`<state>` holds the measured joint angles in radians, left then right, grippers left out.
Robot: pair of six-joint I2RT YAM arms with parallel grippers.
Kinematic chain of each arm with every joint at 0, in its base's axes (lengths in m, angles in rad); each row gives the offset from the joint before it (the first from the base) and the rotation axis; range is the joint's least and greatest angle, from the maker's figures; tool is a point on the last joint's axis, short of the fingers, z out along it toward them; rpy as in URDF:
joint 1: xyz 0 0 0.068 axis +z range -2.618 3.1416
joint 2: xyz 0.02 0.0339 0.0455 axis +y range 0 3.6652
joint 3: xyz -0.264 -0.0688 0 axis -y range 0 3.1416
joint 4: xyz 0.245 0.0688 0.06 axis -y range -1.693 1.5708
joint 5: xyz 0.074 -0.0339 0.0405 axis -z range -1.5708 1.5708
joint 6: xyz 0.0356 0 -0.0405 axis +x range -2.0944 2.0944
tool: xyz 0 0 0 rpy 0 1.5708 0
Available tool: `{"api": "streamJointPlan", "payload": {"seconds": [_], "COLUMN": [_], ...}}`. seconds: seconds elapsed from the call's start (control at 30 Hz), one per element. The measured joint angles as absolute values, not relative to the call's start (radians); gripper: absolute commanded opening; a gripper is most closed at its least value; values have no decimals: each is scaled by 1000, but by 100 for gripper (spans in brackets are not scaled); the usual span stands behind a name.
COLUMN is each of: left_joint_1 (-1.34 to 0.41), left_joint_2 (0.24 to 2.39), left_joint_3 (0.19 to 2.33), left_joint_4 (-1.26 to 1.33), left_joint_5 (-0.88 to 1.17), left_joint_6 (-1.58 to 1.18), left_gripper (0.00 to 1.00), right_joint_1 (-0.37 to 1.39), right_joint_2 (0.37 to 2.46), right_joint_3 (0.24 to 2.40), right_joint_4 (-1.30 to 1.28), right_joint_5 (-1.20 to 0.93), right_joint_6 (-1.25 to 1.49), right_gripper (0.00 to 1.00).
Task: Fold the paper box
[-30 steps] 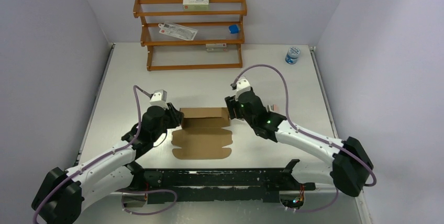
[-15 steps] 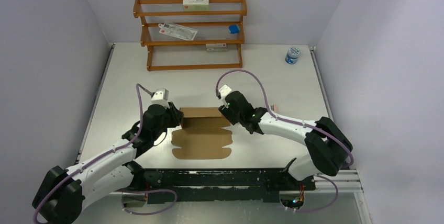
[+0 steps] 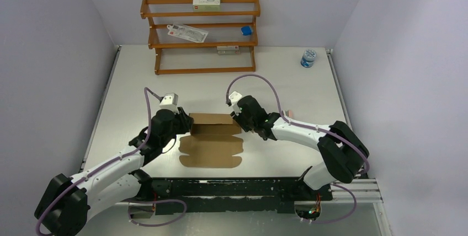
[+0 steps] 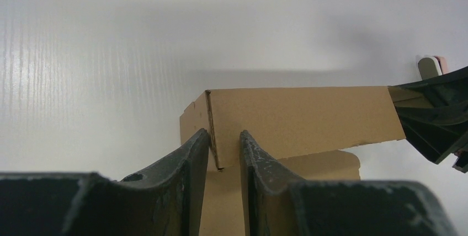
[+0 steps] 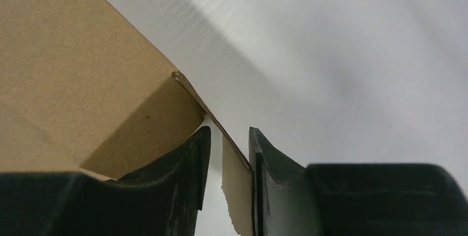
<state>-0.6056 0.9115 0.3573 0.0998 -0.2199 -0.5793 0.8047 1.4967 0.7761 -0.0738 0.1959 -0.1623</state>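
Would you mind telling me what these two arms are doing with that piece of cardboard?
They are folding the paper box, a brown die-cut sheet on the table. Its far panel stands upright and the near part lies flat. The left arm has its jaws part open around the panel's left end. The right arm has its jaws astride the flap at the right end, with a gap showing, so not yet closed.

A robotics lab cell. Plain walls [image 3: 49, 54] box in a white table [image 3: 287, 81]. A left arm [image 3: 110, 167] and right arm [image 3: 301, 131] are bolted on.
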Motion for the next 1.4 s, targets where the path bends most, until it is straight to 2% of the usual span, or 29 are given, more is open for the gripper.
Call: {"api": "streamJointPlan", "payload": {"seconds": [0.13, 0.3, 0.63, 0.73, 0.93, 1.27, 1.4], "left_joint_1": [-606, -604, -601, -601, -601, -601, -601], "left_joint_2": [912, 915, 904, 897, 891, 958, 965], "left_joint_3": [358, 362, 364, 364, 364, 376, 386], "left_joint_4": [100, 96, 81, 77, 80, 138, 135], "left_joint_5": [-220, -223, -233, -233, -214, -165, -173], "left_joint_6": [-579, -579, -575, -572, -530, -443, -437], "left_gripper": [32, 33, 34, 35, 38, 37, 37], "right_joint_1": [802, 800, 796, 796, 799, 801, 801], "right_joint_2": [1480, 1465, 1461, 1460, 1427, 1426, 1444], "right_joint_3": [776, 781, 806, 806, 783, 759, 759], "right_joint_4": [-95, -126, -161, -163, -122, -49, -57], "right_joint_5": [160, 130, 139, 142, 125, 31, 51], "right_joint_6": [-99, 0, 187, 198, 75, -206, -239], "right_gripper": [31, 23, 23, 27, 35, 36, 41]}}
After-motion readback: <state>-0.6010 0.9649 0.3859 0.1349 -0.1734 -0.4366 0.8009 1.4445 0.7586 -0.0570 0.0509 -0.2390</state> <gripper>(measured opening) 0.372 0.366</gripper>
